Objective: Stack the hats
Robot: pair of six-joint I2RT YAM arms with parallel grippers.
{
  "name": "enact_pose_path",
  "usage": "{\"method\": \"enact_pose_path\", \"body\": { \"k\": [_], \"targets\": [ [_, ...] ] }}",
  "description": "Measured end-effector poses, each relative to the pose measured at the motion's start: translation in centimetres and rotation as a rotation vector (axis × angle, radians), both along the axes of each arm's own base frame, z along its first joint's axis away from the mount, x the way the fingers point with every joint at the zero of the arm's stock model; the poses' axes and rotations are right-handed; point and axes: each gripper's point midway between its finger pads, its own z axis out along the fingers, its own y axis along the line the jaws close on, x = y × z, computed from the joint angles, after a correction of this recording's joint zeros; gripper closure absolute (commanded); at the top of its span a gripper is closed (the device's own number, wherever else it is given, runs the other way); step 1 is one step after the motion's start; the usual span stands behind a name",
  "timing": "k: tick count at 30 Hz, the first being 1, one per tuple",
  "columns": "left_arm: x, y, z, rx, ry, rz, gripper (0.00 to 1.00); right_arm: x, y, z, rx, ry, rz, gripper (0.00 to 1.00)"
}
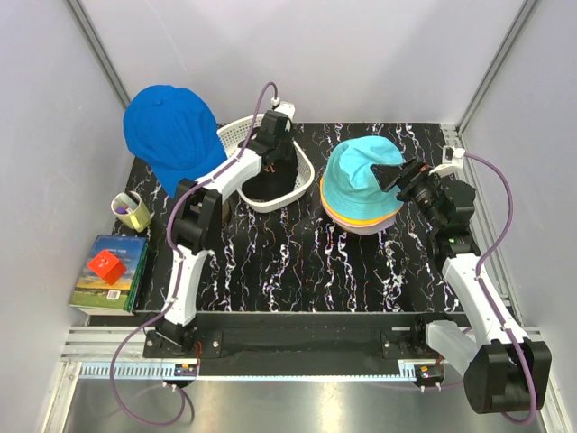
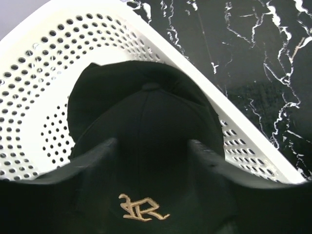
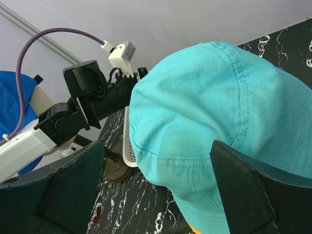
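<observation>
Hands wide, left hand (image 2: 152, 144) astride black cap (image 2: 142, 100) in basket (image 2: 44, 73), right hand (image 3: 157, 146) against teal hat (image 3: 219, 87).

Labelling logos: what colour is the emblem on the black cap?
Gold emblem on the black cap; clearest in the left wrist view.

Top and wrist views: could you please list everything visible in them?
Blue hat: 1, royal blue, far left.
Basket: 1, white, far centre-left.
Black cap: 1, black, gold emblem, in basket.
Hat stack: 1, teal on top, orange and paler brims beneath, centre-right.
Cup: 1, yellow-green, left edge.
Book: 1, green-blue, near left.
Cube: 1, red, on book.
Table: 1, black marbled, centre.
Left hand: 1, black, open over cap.
Right hand: 1, black, open astride stack.
</observation>
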Motion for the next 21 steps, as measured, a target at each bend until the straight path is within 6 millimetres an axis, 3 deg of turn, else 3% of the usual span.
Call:
{"method": "enact_pose_path", "body": {
  "k": [7,15,16,17,18,21],
  "targets": [
    [0.29,-0.14,0.35,0.013,-0.020,-0.021,0.97,-0.02,0.03,-0.09,0.008,0.002,0.001,0.03],
    [0.58,-0.04,0.57,0.021,-0.035,-0.027,1.00,-0.02,0.04,-0.11,0.012,-0.001,0.001,0.03],
    [0.58,-0.03,0.52,0.023,-0.036,-0.028,0.93,-0.03,0.04,-0.15,0.013,-0.001,0.001,0.03],
    [0.59,-0.03,0.49,0.024,-0.038,-0.030,0.77,-0.02,0.04,-0.13,0.013,-0.002,0.000,0.02],
    [0.57,-0.08,0.44,0.025,-0.038,-0.035,0.47,-0.02,0.03,-0.10,0.013,-0.003,0.000,0.02],
    [0.32,-0.55,0.35,0.020,-0.029,-0.071,0.15,-0.02,0.04,-0.10,0.015,-0.002,0.001,0.03]
  ]
}}
